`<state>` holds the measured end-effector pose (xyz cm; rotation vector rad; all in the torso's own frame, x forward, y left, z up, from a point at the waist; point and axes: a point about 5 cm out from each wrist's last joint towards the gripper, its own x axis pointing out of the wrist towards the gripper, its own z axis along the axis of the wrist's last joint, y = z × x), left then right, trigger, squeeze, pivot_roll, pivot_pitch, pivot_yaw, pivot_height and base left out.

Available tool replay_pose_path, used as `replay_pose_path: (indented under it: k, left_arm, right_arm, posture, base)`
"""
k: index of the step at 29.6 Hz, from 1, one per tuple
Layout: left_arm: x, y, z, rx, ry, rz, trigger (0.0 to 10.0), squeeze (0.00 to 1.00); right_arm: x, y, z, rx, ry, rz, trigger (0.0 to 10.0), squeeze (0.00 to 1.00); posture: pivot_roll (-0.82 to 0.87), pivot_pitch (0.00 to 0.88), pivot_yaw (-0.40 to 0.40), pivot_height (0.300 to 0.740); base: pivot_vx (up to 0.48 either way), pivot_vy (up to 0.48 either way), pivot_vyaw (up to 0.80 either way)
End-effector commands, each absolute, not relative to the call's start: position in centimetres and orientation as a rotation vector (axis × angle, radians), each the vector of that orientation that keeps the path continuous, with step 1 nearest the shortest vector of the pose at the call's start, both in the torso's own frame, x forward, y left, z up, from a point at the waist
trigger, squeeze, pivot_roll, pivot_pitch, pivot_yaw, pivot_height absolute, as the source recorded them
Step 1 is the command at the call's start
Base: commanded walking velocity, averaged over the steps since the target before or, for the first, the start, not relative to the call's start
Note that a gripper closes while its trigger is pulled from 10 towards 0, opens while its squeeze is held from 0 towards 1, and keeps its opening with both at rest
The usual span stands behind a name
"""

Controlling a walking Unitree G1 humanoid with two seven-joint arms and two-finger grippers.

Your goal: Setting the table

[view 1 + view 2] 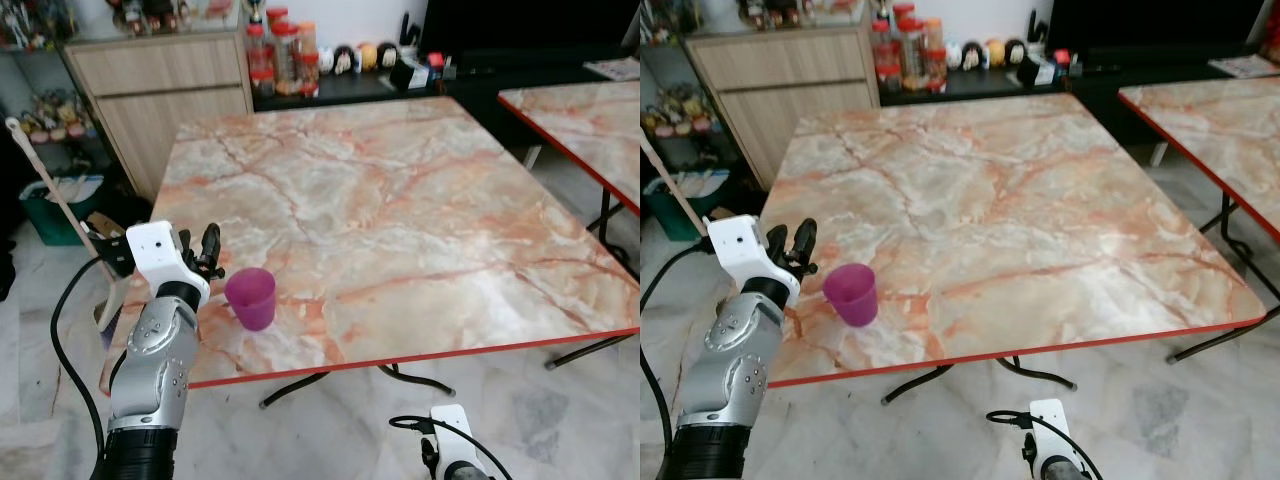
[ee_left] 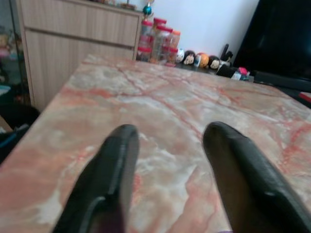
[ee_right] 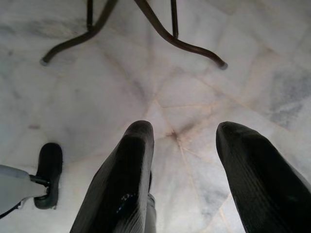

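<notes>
- The left hand (image 1: pixel 207 250) is raised at the near left corner of the marble worktop (image 1: pixel 400 200), its two black fingers (image 2: pixel 114 165) spread apart and grasping nothing.
- A purple cup (image 1: pixel 250 298) stands upright on the worktop just beside that hand, on its right, near the red front edge; whether a finger touches it cannot be told.
- The right hand (image 3: pixel 187 160) hangs low below the worktop edge, fingers parted and empty, pointing at the marble floor (image 3: pixel 184 92) and the worktop's curved metal legs (image 3: pixel 160 29).
- By my judgement the setting has barely begun: one cup is still to be grasped, and no plates, cutlery or other cups lie on the worktop.
- What is left seems to be nearly everything, and nothing more to set out lies near either hand.
</notes>
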<state>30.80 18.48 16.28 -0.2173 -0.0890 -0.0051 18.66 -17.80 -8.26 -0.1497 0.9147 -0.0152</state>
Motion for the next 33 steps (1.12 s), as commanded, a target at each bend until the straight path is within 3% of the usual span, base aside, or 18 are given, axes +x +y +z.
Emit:
replay_pose_path:
  k: [1, 5, 11, 19, 20, 33]
  left_arm:
    - [30.8, 18.4, 17.2, -0.193, -0.088, -0.037, 10.0, 1.00]
    - [31.1, 18.3, 17.6, -0.194, -0.068, -0.071, 10.0, 1.00]
    - [32.0, 17.9, 17.9, -0.012, 0.018, -0.145, 10.0, 1.00]
    - [32.8, 17.6, 17.2, 0.032, 0.090, -0.174, 10.0, 1.00]
    - [33.0, 17.2, 16.3, 0.042, 0.144, -0.219, 10.0, 0.00]
    - [33.0, 17.4, 14.6, 0.060, 0.255, -0.230, 10.0, 0.00]
  right_arm:
    - [18.6, -17.4, -8.3, -0.139, 0.918, -0.012, 10.0, 0.00]
    - [18.5, -17.2, -8.4, -0.132, 0.914, -0.011, 10.0, 0.00]
    - [18.1, -17.2, -8.6, -0.119, 0.925, -0.023, 10.0, 0.00]
    - [18.2, -17.2, -8.5, -0.114, 0.925, -0.028, 10.0, 0.00]
    - [18.2, -17.2, -8.5, -0.123, 0.922, -0.017, 10.0, 0.00]
    - [17.9, -17.1, -8.7, -0.147, 0.931, 0.019, 10.0, 0.00]
  posture:
    - [0.12, 0.006, 0.030, 0.740]
    - [0.11, 0.009, 0.041, 0.740]
    - [0.11, 0.008, 0.046, 0.740]
    - [0.10, 0.005, 0.048, 0.740]
    - [0.10, 0.000, 0.046, 0.740]
    - [0.10, 0.000, 0.039, 0.740]
  base:
    - [0.000, 0.000, 0.00]
    - [0.000, 0.000, 0.00]
    - [0.000, 0.000, 0.00]
    - [0.000, 0.000, 0.00]
    - [0.000, 0.000, 0.00]
    - [0.000, 0.000, 0.00]
